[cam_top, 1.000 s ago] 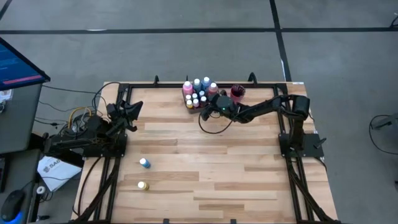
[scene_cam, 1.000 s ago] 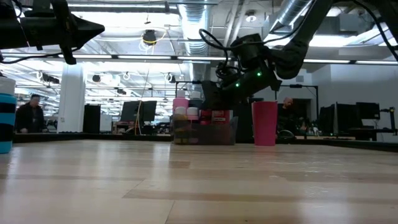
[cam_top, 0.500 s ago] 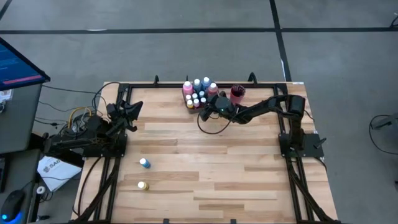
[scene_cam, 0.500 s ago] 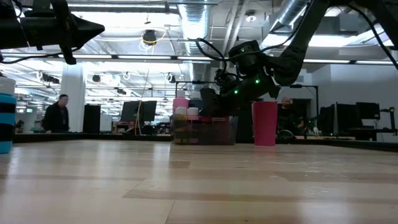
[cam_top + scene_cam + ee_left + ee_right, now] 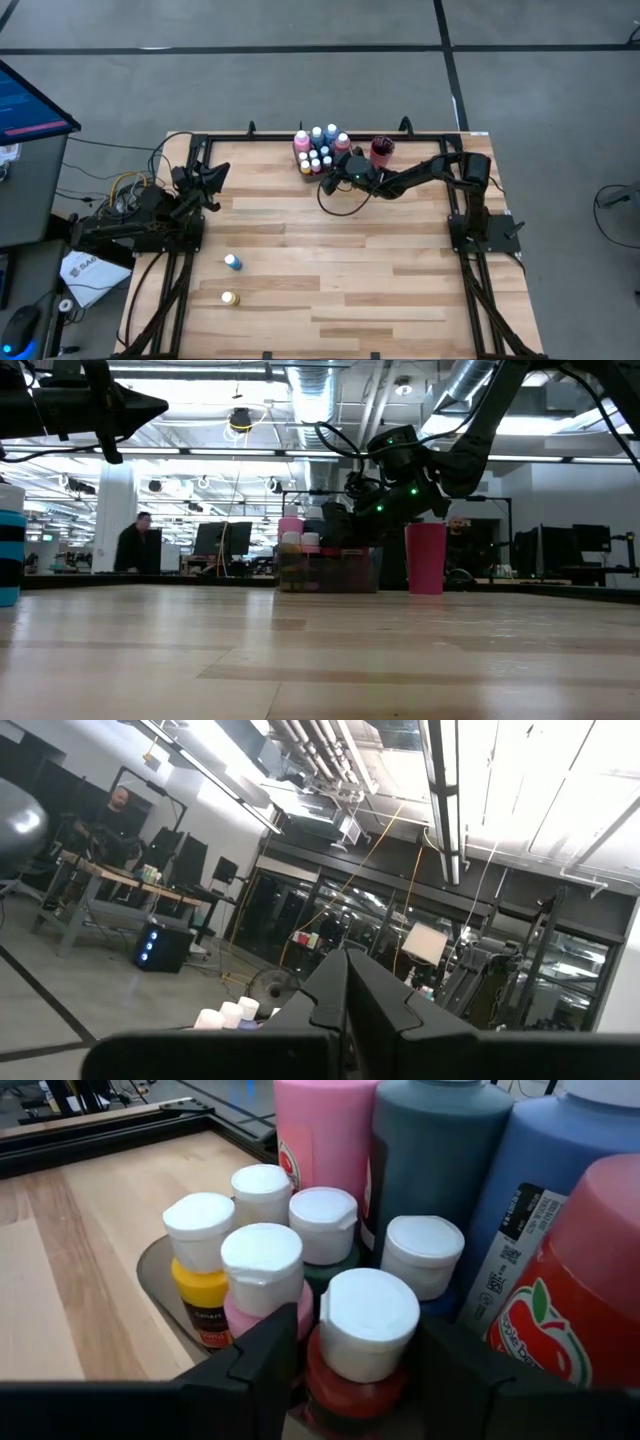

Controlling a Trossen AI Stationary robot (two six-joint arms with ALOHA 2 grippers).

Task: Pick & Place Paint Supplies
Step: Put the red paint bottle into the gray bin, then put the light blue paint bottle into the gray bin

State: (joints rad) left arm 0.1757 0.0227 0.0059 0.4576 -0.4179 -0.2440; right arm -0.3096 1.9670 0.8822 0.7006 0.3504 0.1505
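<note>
A grey tray (image 5: 318, 152) at the table's far edge holds several paint bottles with pale caps, all upright. My right gripper (image 5: 358, 1348) is at the tray's near side, open. A small red bottle with a white cap (image 5: 366, 1318) stands between its fingers, with a gap on each side. A small pink bottle (image 5: 262, 1275) and a yellow one (image 5: 200, 1280) stand beside it. A blue bottle (image 5: 232, 262) and a yellow bottle (image 5: 230, 298) stand on the wood near the left. My left gripper (image 5: 217, 171) is shut and held high at the table's left edge.
Tall pink (image 5: 325, 1130), dark (image 5: 435, 1150), blue (image 5: 545, 1180) and red (image 5: 600, 1280) bottles fill the tray's far side. A red cup (image 5: 382, 150) stands just right of the tray. The wood in the middle and near right lies bare. A person walks in the room behind.
My right gripper has sunk a little at the tray's near side and then kept still.
</note>
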